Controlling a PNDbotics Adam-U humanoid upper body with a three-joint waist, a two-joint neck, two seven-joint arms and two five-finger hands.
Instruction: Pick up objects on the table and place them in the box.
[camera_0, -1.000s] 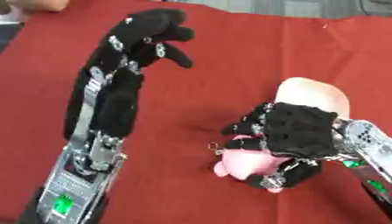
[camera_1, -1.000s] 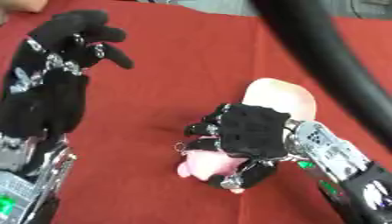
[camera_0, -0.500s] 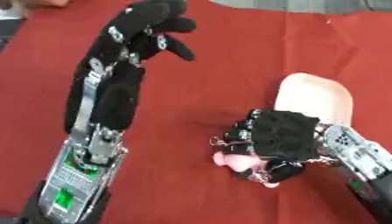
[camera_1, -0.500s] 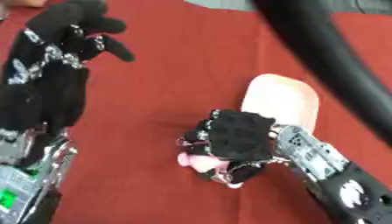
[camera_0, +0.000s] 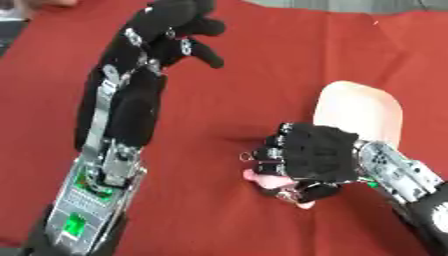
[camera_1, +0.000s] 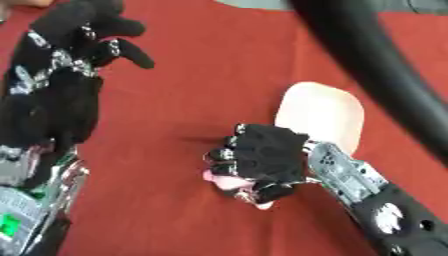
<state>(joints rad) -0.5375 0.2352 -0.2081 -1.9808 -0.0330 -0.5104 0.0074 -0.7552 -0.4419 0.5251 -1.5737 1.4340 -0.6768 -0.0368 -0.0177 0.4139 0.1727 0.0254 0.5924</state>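
Note:
A small pink object (camera_0: 273, 182) lies on the red table cloth, mostly hidden under my right hand (camera_0: 313, 159), whose fingers are curled round it. Only pink edges show below the knuckles and near the thumb. The box, a pale peach oval object (camera_0: 359, 112), lies just behind that hand, partly covered by the wrist. My left hand (camera_0: 171, 27) is raised high at the upper left, fingers relaxed and spread, holding nothing. The box shows in both views.
The red cloth (camera_0: 262, 65) covers the table across both views. A thick black cable or tube (camera_1: 376, 70) crosses the right eye view diagonally at the upper right. My left forearm (camera_0: 105, 165) with its green-lit board fills the lower left.
My right hand has closed further down over the pink object. The left hand stays raised; the whole picture has shifted a little.

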